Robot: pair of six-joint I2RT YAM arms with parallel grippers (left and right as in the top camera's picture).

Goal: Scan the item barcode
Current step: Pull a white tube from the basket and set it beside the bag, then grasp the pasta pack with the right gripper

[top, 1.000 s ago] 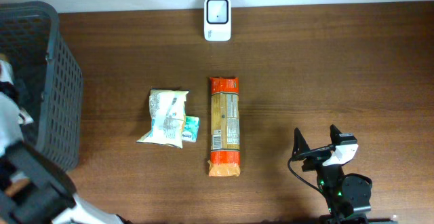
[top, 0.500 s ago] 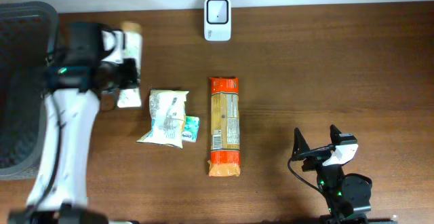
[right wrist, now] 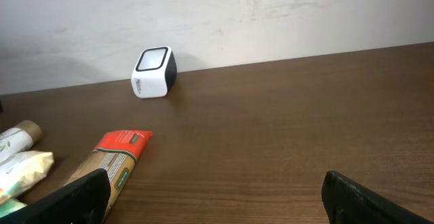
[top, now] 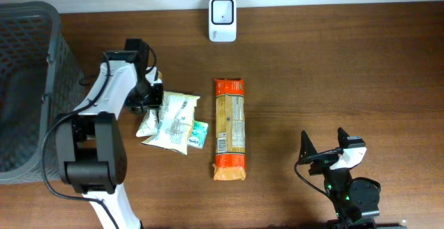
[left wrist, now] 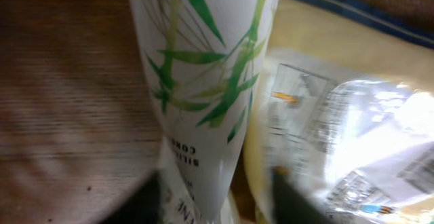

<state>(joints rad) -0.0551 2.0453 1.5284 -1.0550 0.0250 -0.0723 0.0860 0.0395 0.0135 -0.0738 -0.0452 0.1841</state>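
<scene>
Okay, nearest me my right gripper (top: 323,146) is idling, jaws wide open. Further out, my left gripper (top: 148,94) is setting down the bamboo-print tube (left wrist: 203,81) beside the snack pouch (top: 177,118); its jaws are opening to let go. The barcode scanner (top: 223,10) is waiting far back, so I'm judging nothing scanned yet.

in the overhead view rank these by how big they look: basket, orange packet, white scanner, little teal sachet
1. basket
2. orange packet
3. white scanner
4. teal sachet, though it is partly tucked under the white bag, so it may be bigger than it looks
</scene>
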